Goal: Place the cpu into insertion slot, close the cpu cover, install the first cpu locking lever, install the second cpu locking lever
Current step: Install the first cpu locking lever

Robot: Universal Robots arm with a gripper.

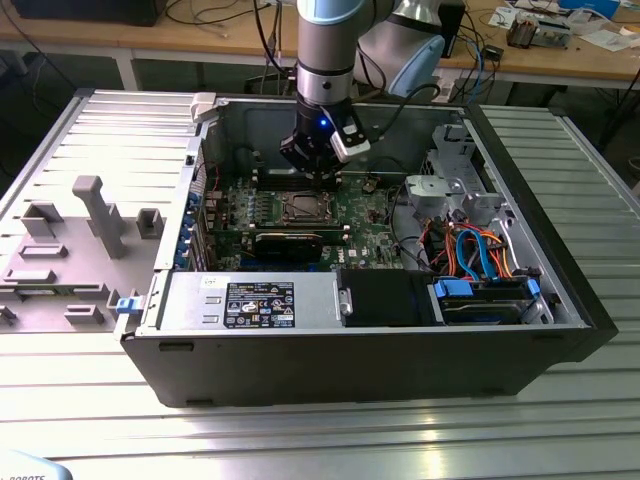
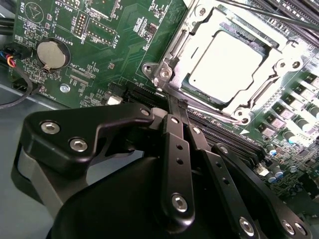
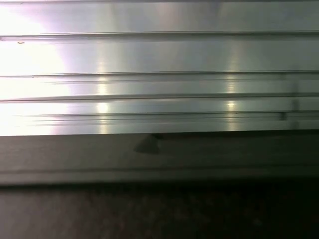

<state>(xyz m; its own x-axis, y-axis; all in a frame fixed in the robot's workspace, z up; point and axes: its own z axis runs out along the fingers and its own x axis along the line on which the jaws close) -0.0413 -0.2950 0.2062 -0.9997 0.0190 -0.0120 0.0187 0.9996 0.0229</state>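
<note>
Exterior view: open computer case on ribbed metal surface; green board inside. Hand poised just above insertion slot, fingers together, holding nothing. Second wrist view: cpu seated in slot, cpu cover framing it. Judgement: press lever squarely, avoid cpu.

A ribbed aluminium table fills the foreground of the exterior view, reflecting bright overhead light. Behind it a long wooden workbench spans the back, strewn with cables and papers, with dark shadow beneath it.
</note>
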